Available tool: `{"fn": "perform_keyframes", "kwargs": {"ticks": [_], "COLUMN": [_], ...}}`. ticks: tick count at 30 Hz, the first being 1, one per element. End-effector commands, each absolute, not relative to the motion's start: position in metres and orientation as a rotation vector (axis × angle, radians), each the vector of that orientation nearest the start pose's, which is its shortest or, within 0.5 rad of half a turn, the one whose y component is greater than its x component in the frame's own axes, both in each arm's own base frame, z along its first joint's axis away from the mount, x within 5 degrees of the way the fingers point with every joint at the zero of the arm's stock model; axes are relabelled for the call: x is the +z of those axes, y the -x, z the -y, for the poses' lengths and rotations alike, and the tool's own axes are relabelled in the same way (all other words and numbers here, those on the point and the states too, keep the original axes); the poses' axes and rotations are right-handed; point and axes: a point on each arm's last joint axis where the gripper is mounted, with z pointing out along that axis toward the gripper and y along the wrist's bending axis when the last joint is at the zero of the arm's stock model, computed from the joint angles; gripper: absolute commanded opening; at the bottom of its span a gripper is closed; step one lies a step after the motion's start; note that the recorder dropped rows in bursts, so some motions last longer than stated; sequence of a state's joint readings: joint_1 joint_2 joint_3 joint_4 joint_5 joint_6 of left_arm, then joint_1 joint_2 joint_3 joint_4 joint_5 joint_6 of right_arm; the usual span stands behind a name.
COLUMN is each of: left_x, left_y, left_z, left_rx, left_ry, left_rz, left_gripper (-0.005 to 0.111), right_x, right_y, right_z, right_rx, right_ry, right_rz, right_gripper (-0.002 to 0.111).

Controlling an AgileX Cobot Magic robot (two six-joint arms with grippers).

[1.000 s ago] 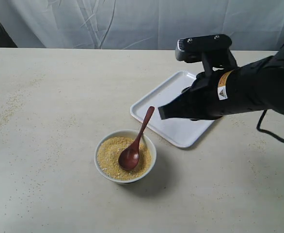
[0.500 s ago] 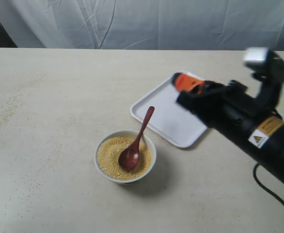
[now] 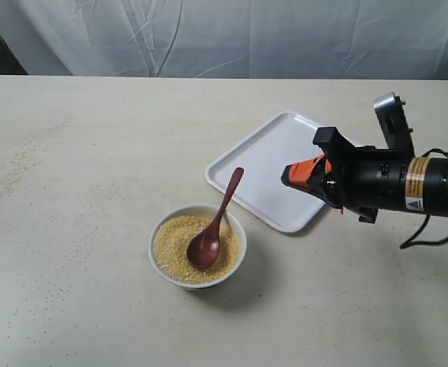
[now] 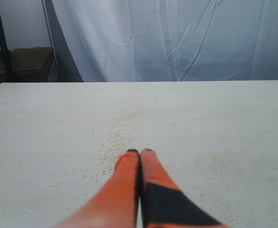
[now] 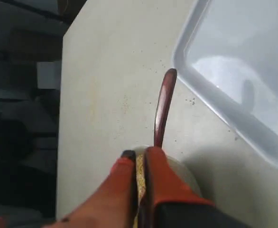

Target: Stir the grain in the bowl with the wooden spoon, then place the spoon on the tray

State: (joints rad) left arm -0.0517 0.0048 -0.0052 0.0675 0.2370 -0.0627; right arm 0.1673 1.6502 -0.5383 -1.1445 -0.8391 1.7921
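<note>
Main risk: the right tool is pressed together and holds nothing, so if it drives ahead like that it would hit the slim handle instead of taking it. That could flip the wooden spoon out, throw grain over the rim, or shove the bowl along the worktop. It needs to spread first. The handle looks glossy and thin, so a shallow pinch near its end may slip or let it twist once stirring loads it. The bowl looks light and nothing braces it, so it may slide or tip under a hard stir. Loose granules already lie on the worktop.

Spoon location: its oval end lies on the grain, and the handle leans over the rim with its free end pointing back toward the right tool. It sits just ahead of the tips and not touching. In the right wrist view the handle runs straight out beyond the tips, with the bowl below them (only a thin slit shows between the orange fingers). The tray lies under and beside this tool and has nothing on it.

Pose: the right arm is stretched nearly level and low over the tray's near edge, tips aimed at the spoon. The left tool is also pressed together and holding nothing. It points across bare worktop, and no task thing shows in its view.
</note>
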Motion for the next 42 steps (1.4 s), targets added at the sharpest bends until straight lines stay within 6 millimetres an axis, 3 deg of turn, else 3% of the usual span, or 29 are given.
{"fn": "perform_keyframes", "kwargs": {"ticks": [1, 3, 7, 14, 17, 19, 20, 21, 22, 24, 26, 27, 32, 36, 42], "left_x": [0.192, 0.192, 0.192, 0.192, 0.192, 0.192, 0.192, 0.192, 0.192, 0.192, 0.192, 0.192, 0.192, 0.192, 0.192], "left_y": [-0.056, -0.056, -0.056, -0.056, -0.056, -0.056, -0.056, -0.056, -0.056, -0.056, -0.056, -0.056, -0.056, -0.056, -0.056], "left_z": [0.001, 0.001, 0.001, 0.001, 0.001, 0.001, 0.001, 0.001, 0.001, 0.001, 0.001, 0.001, 0.001, 0.001, 0.001], "left_rx": [-0.024, -0.024, -0.024, -0.024, -0.024, -0.024, -0.024, -0.024, -0.024, -0.024, -0.024, -0.024, -0.024, -0.024, -0.024], "left_ry": [-0.032, -0.032, -0.032, -0.032, -0.032, -0.032, -0.032, -0.032, -0.032, -0.032, -0.032, -0.032, -0.032, -0.032, -0.032], "left_rz": [-1.714, -1.714, -1.714, -1.714, -1.714, -1.714, -1.714, -1.714, -1.714, -1.714, -1.714, -1.714, -1.714, -1.714, -1.714], "left_gripper": [0.000, 0.000, 0.000, 0.000, 0.000, 0.000, 0.000, 0.000, 0.000, 0.000, 0.000, 0.000, 0.000, 0.000, 0.000], "right_x": [0.130, 0.111, 0.089, 0.087, 0.089, 0.089, 0.088, 0.088, 0.088, 0.100, 0.125, 0.146, 0.197, 0.213, 0.205], "right_y": [-0.281, -0.291, -0.304, -0.328, -0.333, -0.333, -0.334, -0.335, -0.336, -0.340, -0.344, -0.344, -0.326, -0.304, -0.272], "right_z": [-0.105, -0.111, -0.126, -0.160, -0.165, -0.165, -0.165, -0.164, -0.164, -0.164, -0.164, -0.164, -0.175, -0.202, -0.252], "right_rx": [1.618, 1.655, 1.678, 1.664, 1.654, 1.653, 1.640, 1.635, 1.635, 1.692, 1.749, 1.741, 1.506, 1.241, 1.076], "right_ry": [-0.246, -0.229, -0.278, -0.216, -0.204, -0.217, -0.228, -0.257, -0.272, -0.313, -0.265, -0.188, 0.257, 0.611, 0.808], "right_rz": [-2.275, -2.294, -2.301, -2.272, -2.277, -2.279, -2.285, -2.280, -2.272, -2.178, -2.019, -1.938, -1.843, -1.818, -1.820], "right_gripper": [0.041, 0.054, 0.049, 0.049, 0.046, 0.026, 0.008, 0.000, 0.001, 0.000, 0.000, 0.000, 0.000, 0.000, 0.000]}}
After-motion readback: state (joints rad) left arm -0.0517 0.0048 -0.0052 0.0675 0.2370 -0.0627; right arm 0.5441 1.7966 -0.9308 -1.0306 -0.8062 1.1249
